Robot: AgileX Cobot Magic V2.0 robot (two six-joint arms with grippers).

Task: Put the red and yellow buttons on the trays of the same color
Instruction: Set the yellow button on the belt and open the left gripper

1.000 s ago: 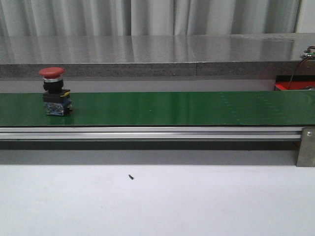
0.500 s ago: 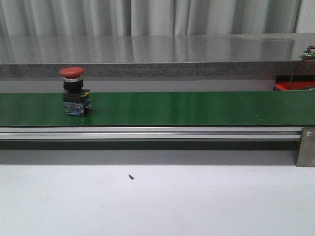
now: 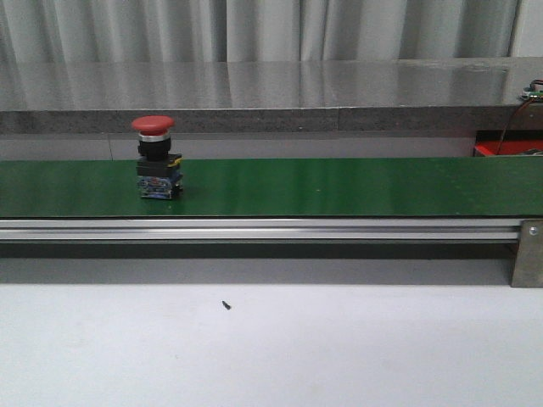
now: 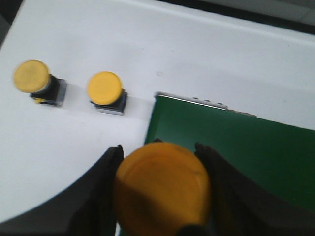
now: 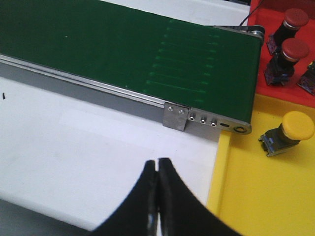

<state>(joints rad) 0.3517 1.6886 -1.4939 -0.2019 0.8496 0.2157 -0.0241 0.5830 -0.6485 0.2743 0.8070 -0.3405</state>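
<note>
Front view: a red button point(image 3: 157, 158) stands upright on the green conveyor belt point(image 3: 339, 186), towards its left part; neither arm shows here. In the left wrist view, our left tool point(image 4: 160, 162) is clenched on a yellow button point(image 4: 162, 184), held above the belt's end, while two more yellow buttons point(image 4: 104, 88) point(image 4: 32, 76) stand on the white bench point(image 4: 221, 64) beside that end. In the right wrist view, our right tool point(image 5: 157, 172) is closed and empty over the bench, near the belt's other end, where a yellow tray point(image 5: 266, 196) holds one yellow button point(image 5: 298, 125) and a red tray point(image 5: 261, 59) holds at least three red ones point(image 5: 294, 49). We judge the step in hand to be feeding: the held button is best set down upright and centred on the belt, then let go cleanly so that it does not tip. The right tool should open before the red button arrives.
</note>
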